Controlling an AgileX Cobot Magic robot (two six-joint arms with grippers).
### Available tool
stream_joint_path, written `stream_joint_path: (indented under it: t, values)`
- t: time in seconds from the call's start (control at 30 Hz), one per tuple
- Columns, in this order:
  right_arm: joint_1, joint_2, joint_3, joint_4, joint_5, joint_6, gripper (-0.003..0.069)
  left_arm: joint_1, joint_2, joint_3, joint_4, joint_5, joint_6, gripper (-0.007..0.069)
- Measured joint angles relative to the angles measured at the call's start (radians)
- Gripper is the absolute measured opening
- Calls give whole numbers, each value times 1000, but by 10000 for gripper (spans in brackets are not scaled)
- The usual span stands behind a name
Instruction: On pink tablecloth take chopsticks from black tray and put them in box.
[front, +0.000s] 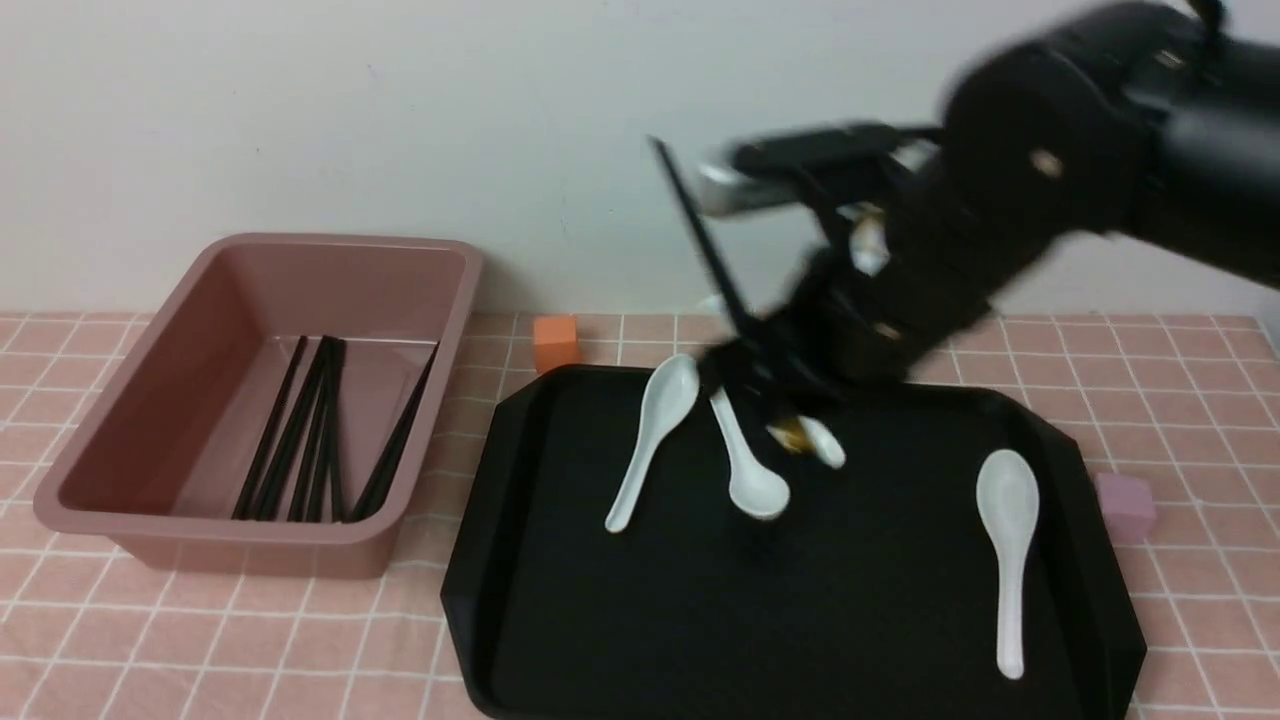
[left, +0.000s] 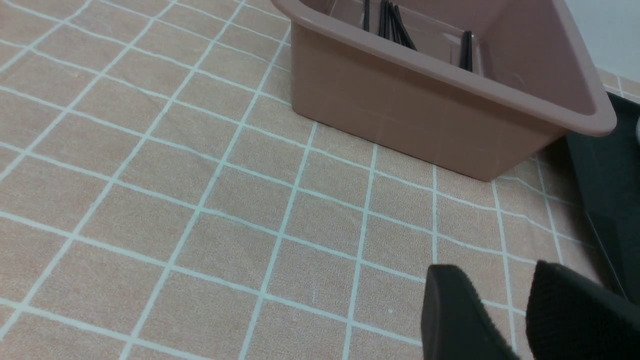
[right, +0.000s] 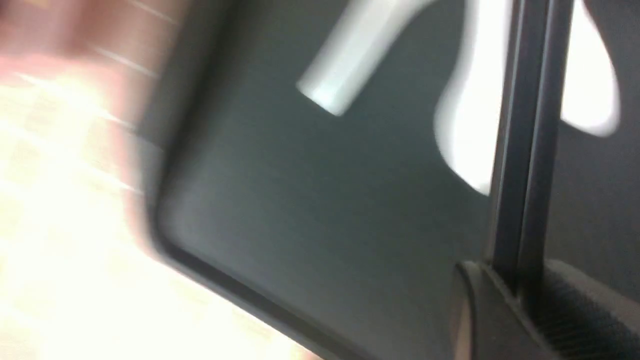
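The right gripper (right: 515, 295) pinched the chopsticks (front: 700, 240) above the tray (front: 700, 620). Their long axis tilted steeply, free ends up and leaning toward the box (front: 250, 552), well to its left. The left gripper (left: 505, 300), slightly parted and empty, hovered near the box.

My right hand (front: 755, 372) and its chopsticks (front: 700, 240) look smeary with blur. Away from that hand, bright white glare washes out the pink tablecloth (right: 45, 225). Elsewhere the light is soft.

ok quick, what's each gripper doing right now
left gripper: slightly open, holding nothing
right gripper: closed on the chopsticks, above the black tray
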Motion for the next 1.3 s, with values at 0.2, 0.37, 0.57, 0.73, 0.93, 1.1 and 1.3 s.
stream_joint_path:
  t: [0.2,0.37,0.57,0.73,0.93,1.1,1.3]
  values:
    - [47,100,-106,-28,158,-30,142,0,0,0,0,0,0,239]
    - [47,107,-115,-30,87,-36,142,0,0,0,0,0,0,239]
    - [48,145,-207,101,-64,-96,142,0,0,0,0,0,0,239]
    - [70,288,-402,248,-153,-194,142,0,0,0,0,0,0,239]
    - [112,528,-667,291,-219,-240,142,0,0,0,0,0,0,239]
    - [119,670,-799,286,-269,-240,259,0,0,0,0,0,0,239]
    - [116,661,-811,280,-192,-264,500,0,0,0,0,0,0,239]
